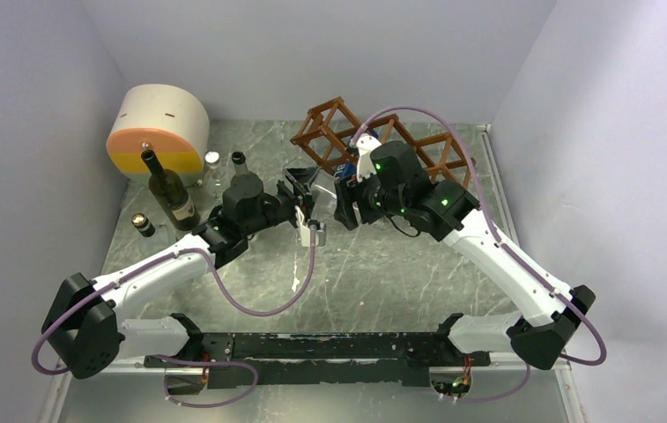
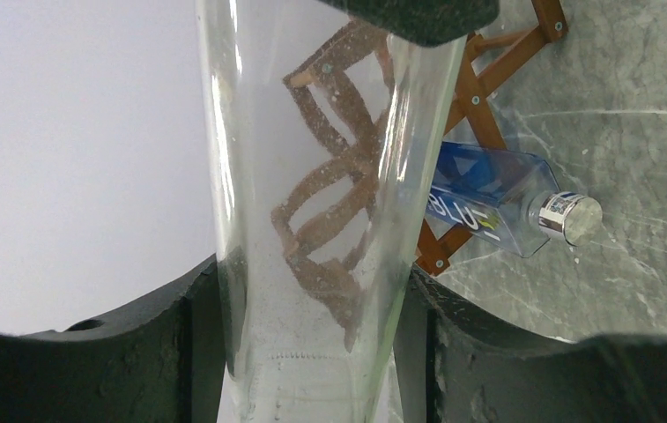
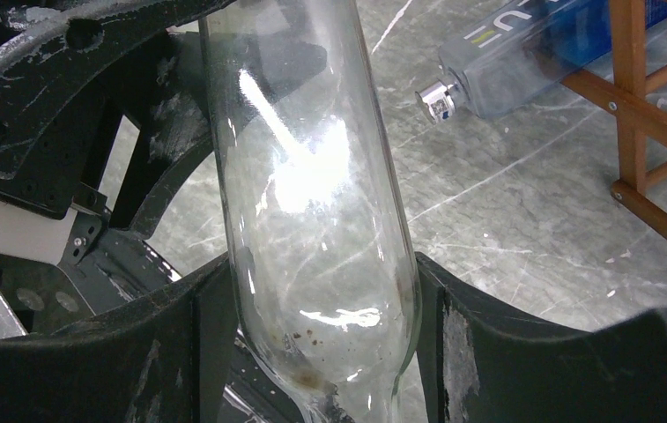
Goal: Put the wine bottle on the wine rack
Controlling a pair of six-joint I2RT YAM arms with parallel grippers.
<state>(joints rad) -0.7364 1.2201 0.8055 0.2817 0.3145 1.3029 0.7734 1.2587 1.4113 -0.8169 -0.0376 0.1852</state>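
Left gripper [image 2: 312, 344] and right gripper [image 3: 321, 344] grasping clear bottle [image 3: 312, 194], wrist views reveal blue bottle [image 2: 488, 198]

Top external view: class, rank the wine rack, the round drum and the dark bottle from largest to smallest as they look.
1. wine rack, though partly hidden
2. drum
3. dark bottle
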